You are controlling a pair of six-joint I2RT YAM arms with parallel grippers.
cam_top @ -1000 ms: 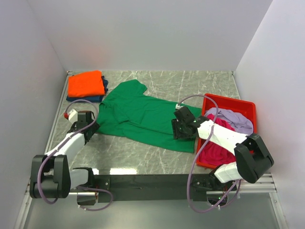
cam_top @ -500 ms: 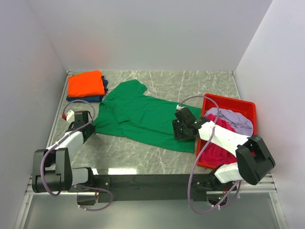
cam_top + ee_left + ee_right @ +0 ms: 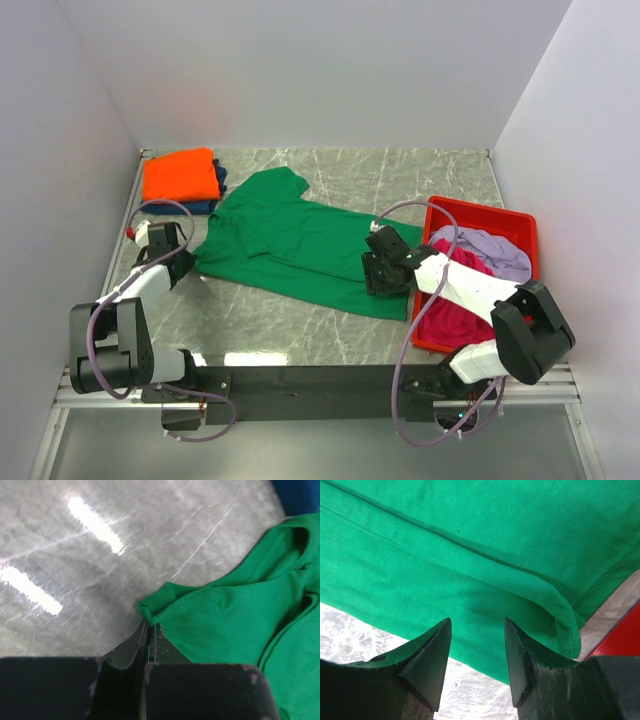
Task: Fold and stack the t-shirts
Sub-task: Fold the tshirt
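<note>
A bright green t-shirt (image 3: 300, 245) lies spread across the middle of the table. My left gripper (image 3: 149, 626) is shut on the shirt's left corner (image 3: 155, 609), pinching a small bunched fold just above the marble. In the top view the left gripper (image 3: 188, 265) sits at the shirt's left edge. My right gripper (image 3: 477, 627) hangs open over the shirt's right hem, with nothing between its fingers; in the top view the right gripper (image 3: 376, 272) is near the red bin. A folded orange t-shirt (image 3: 180, 175) rests on a folded navy t-shirt (image 3: 213, 196) at the back left.
A red plastic bin (image 3: 478, 213) stands at the right, holding a crumpled magenta t-shirt (image 3: 450, 318) and a pale lilac t-shirt (image 3: 492, 252). White walls close in the table on the left, back and right. A corner of the navy shirt (image 3: 300, 495) shows in the left wrist view.
My left gripper has closed on the green shirt's left corner, and its arm has drawn a little back and left. The right arm has hardly moved and stays open.
</note>
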